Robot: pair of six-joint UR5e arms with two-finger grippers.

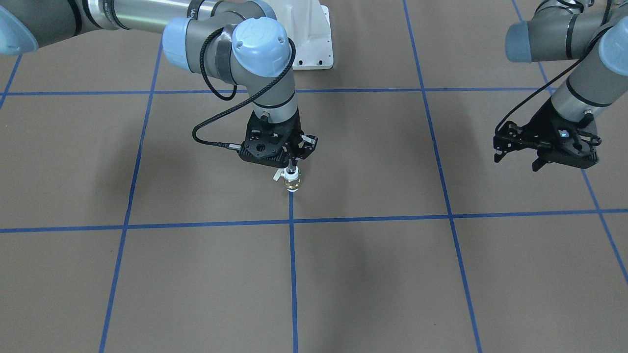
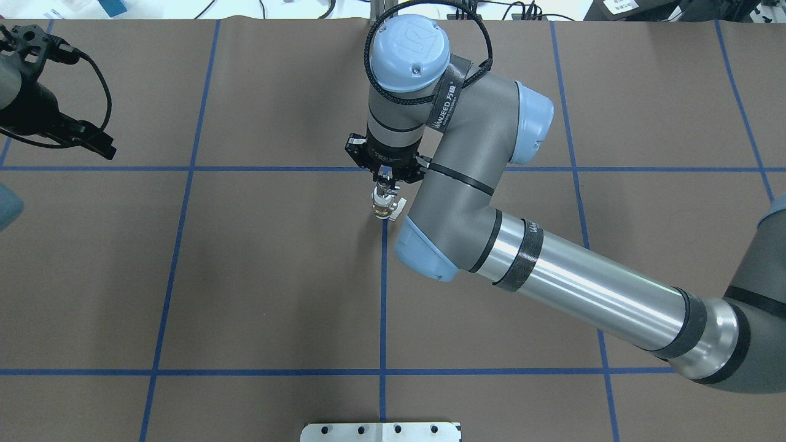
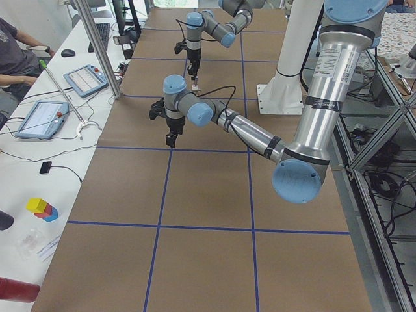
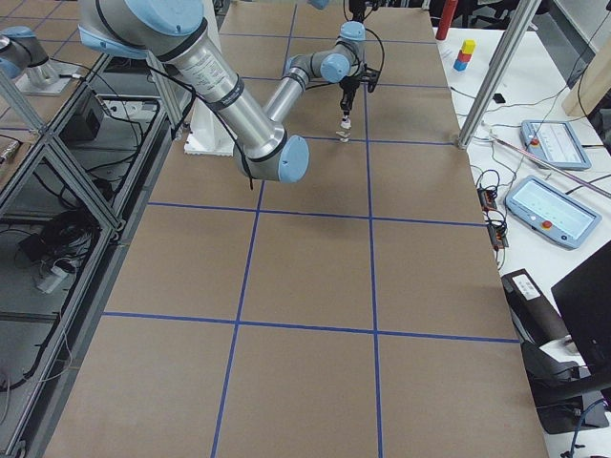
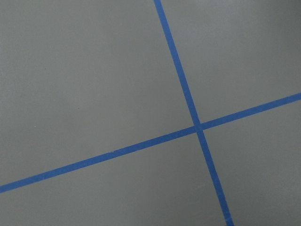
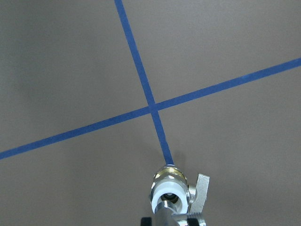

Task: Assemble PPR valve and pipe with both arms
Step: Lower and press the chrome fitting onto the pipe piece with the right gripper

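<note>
Bench (image 1: 368,274): brown w/ blue tape grid. R arm (image 1: 265,59) reaches down near tape cross (image 1: 292,221); L arm (image 1: 584,83) well apart from it. L gripper (image 1: 517,162) wide, empty. R gripper (image 1: 292,169) narrow, pinching pipe (image 6: 164,217) atop PPR valve (image 1: 293,184), which is held upright above the tape line near the cross, robot side.
</note>
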